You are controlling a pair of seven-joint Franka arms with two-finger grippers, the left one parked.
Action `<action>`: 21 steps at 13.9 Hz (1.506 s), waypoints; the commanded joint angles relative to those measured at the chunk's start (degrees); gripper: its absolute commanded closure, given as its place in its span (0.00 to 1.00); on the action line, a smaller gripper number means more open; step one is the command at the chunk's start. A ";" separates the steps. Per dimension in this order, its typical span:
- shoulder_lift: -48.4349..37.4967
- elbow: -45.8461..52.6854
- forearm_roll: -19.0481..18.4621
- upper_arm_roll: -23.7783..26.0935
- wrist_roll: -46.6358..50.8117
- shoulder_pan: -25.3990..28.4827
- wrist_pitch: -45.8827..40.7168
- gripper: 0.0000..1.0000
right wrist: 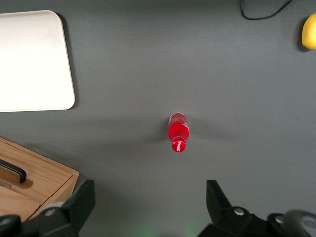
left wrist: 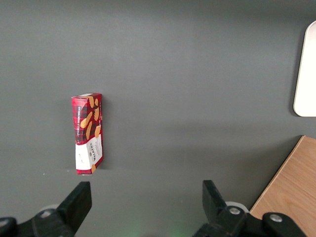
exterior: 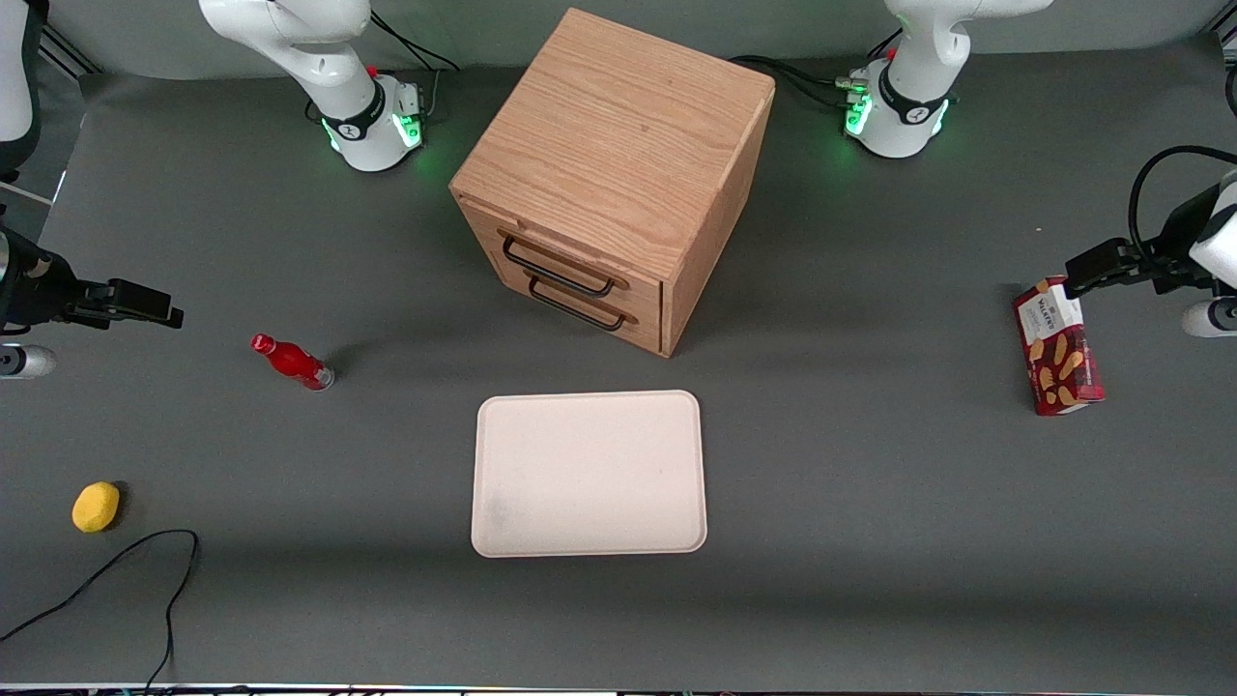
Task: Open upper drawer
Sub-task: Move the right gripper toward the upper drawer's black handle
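Observation:
The oak cube cabinet (exterior: 618, 135) stands at the middle of the table, farther from the front camera than the cream tray. The upper drawer (exterior: 559, 269) is closed, its thin black wire handle (exterior: 541, 263) on the front, with the identical lower drawer (exterior: 580, 311) beneath it. My right gripper (exterior: 159, 309) hovers at the working arm's end of the table, well apart from the cabinet, open and empty. In the right wrist view the gripper (right wrist: 148, 197) shows wide-set fingers (right wrist: 79, 202), with a cabinet corner (right wrist: 44, 180) and one handle end (right wrist: 12, 170) beside it.
A red bottle (exterior: 293, 362) stands between the gripper and the cabinet; it also shows in the right wrist view (right wrist: 178, 131). A cream tray (exterior: 503, 522) lies in front of the cabinet. A yellow lemon (exterior: 96, 507) and a black cable (exterior: 145, 561) lie nearer the camera. A biscuit box (exterior: 1058, 348) is at the parked arm's end.

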 commanded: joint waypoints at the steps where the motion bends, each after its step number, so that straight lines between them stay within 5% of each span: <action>1: 0.96 2.35 -0.21 0.82 -1.23 -0.89 -1.29 0.00; 14: 0.96 2.62 0.14 0.73 -5.27 -0.01 -4.54 0.00; 17: 2.28 2.88 3.73 0.82 -9.06 0.24 -4.37 0.00; 21: 2.54 3.93 4.27 0.99 -9.15 5.51 -4.01 0.00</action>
